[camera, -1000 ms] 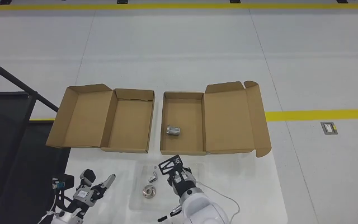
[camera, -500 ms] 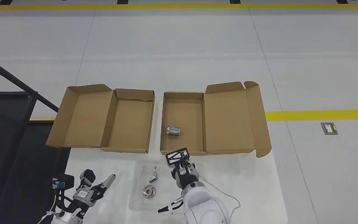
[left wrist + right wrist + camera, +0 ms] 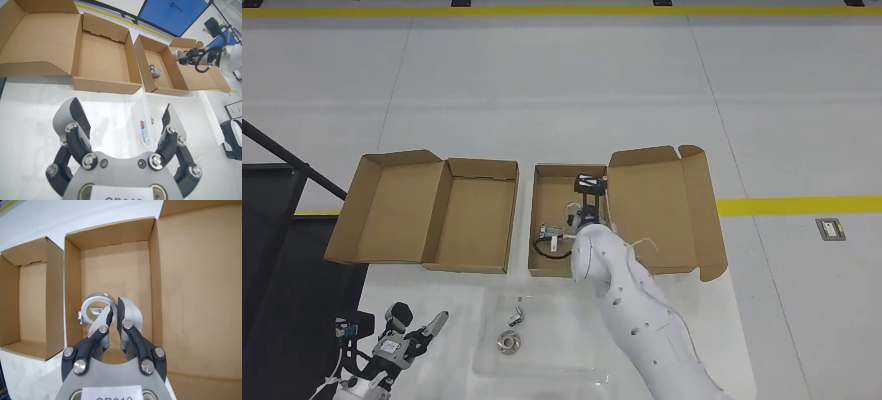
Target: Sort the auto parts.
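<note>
Your right hand [image 3: 115, 311], clamped on a ring [image 3: 98, 296], has left the tray [image 3: 542, 355] for the right box [image 3: 117, 272]: release next.

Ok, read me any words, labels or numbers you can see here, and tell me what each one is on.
White label on the left gripper: cut off at the frame edge, unreadable.
White tag on the right gripper: likewise cut off.
Sticker on the clear bin: too small to read.
Blue wall panels: a brand mark, not read out.
Floor plate: too small.
</note>
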`<control>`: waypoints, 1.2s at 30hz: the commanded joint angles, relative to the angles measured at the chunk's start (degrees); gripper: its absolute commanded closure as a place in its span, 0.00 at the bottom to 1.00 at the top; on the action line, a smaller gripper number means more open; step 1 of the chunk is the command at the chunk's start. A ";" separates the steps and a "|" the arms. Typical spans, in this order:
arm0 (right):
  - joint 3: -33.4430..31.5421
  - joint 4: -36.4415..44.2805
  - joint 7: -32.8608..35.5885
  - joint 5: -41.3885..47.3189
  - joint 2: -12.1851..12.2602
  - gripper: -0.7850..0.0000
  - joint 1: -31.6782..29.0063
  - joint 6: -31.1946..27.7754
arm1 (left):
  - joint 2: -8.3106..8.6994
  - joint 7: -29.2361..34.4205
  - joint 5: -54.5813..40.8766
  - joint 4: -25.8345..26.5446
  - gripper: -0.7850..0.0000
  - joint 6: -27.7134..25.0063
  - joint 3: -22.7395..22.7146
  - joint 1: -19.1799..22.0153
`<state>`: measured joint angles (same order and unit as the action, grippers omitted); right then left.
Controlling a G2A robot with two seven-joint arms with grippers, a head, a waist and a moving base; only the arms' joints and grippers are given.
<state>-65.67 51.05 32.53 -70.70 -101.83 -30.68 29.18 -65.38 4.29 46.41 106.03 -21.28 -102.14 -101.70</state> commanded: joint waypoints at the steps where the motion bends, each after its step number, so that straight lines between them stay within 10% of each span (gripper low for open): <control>1: -0.39 -8.90 -1.73 3.12 -0.64 1.00 4.36 -0.14 | 0.00 0.00 0.00 0.00 0.00 0.00 0.00 0.00; 11: 0.10 -29.82 -4.95 9.42 -3.12 1.00 14.20 -4.22 | 0.00 0.00 0.00 0.00 0.00 0.00 0.00 0.00; 16: 0.37 -33.12 -5.86 10.37 -3.85 0.61 15.82 -4.41 | 0.00 0.00 0.00 0.00 0.00 0.00 0.00 0.00; 22: 0.07 -34.56 -7.73 11.32 -4.07 0.61 16.57 -4.37 | 0.00 0.00 0.00 0.00 0.00 0.00 0.00 0.00; 30: 0.45 -28.11 -14.53 11.39 -4.46 0.63 13.16 -4.17 | 0.00 0.00 0.00 0.00 0.00 0.00 0.00 0.00; 36: 2.15 -7.86 -19.06 6.92 -3.78 0.62 1.25 -3.94 | 0.00 0.00 0.00 0.00 0.00 0.00 0.00 0.00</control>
<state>-63.87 37.45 13.50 -62.33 -105.89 -26.21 25.18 -65.38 4.29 46.41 106.03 -21.28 -102.14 -101.70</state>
